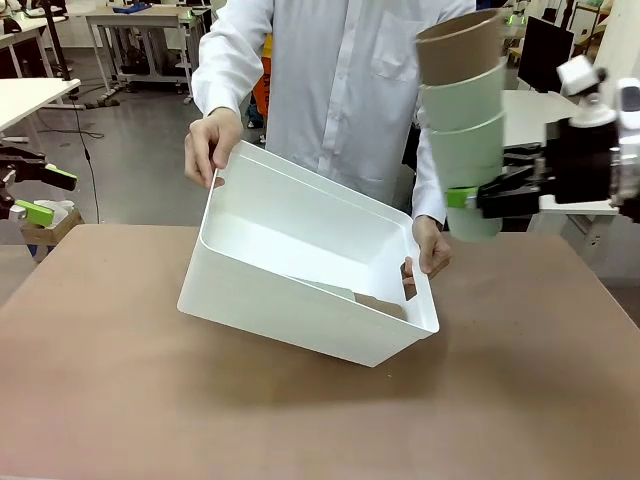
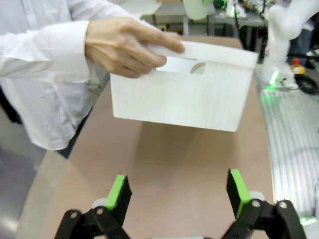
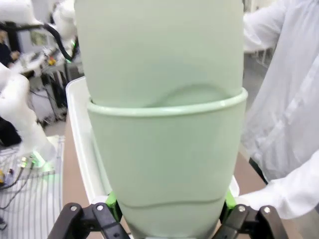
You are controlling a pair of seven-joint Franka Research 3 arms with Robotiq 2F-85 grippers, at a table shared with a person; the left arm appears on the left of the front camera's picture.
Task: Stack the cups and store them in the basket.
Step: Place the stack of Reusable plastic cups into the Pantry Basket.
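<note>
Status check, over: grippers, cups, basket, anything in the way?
Right gripper shut on cup stack, held aloft. Left gripper open, empty. Person's hands tilt basket toward the robot; path clear.

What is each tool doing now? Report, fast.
Left tool: open, empty.
Right tool: shut on the stack of tapered matte mint and tan tumblers.
Person's hands: tilting the white plastic basket.

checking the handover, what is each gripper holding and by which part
The right gripper clamps the stack of cups near the base of the bottom mint cup. The left gripper is open, holding nothing.
</note>
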